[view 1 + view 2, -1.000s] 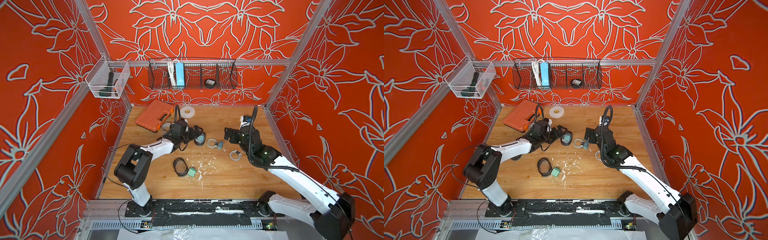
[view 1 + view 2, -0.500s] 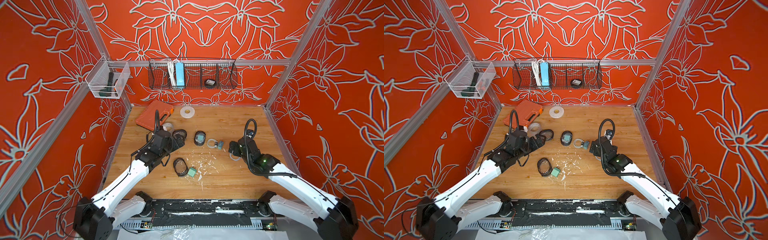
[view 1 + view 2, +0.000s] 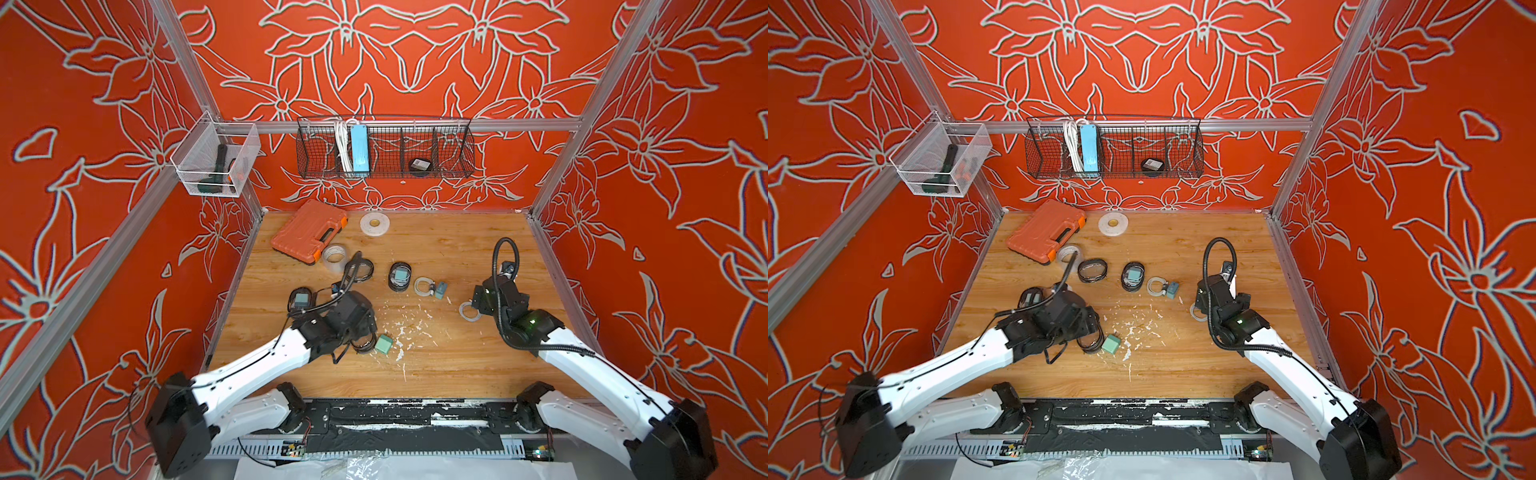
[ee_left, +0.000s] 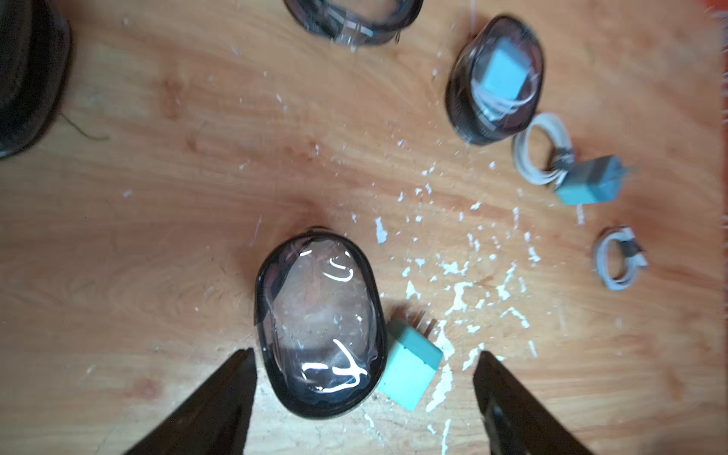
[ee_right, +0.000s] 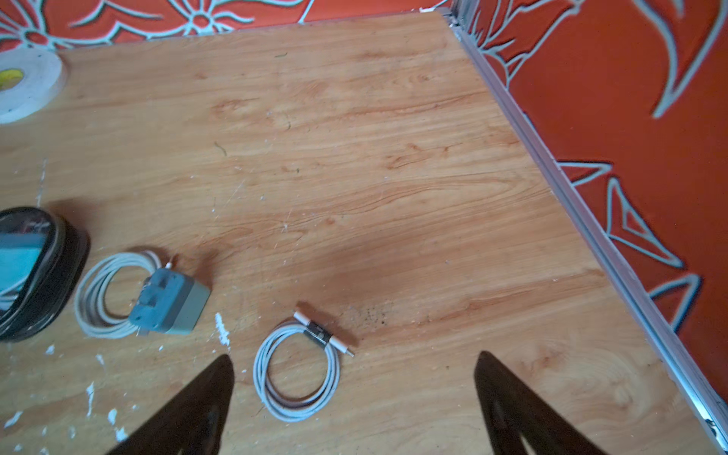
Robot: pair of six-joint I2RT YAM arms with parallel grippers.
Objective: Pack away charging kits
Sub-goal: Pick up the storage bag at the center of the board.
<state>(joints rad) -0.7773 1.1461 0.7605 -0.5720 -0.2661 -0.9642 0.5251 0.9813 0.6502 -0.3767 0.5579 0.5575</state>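
Note:
An empty clear-topped pouch lies on the wood with a teal cube adapter touching its side. My left gripper hovers open over both, one finger on each side of the pair. In both top views that arm covers most of this pouch. My right gripper is open above a loose coiled white cable, which lies near one finger. Farther back are a pouch holding an adapter and cable, another filled pouch, an empty pouch, and a loose cable with its adapter.
An orange tool case and two white tape rolls lie at the back left. On the back wall hangs a wire basket holding a blue power strip. A clear bin hangs on the left wall. White flecks dot the wood.
My left arm has drawn back from the far pouches towards the front, over the empty pouch and teal cube. My right arm has pulled back to the coiled cable.

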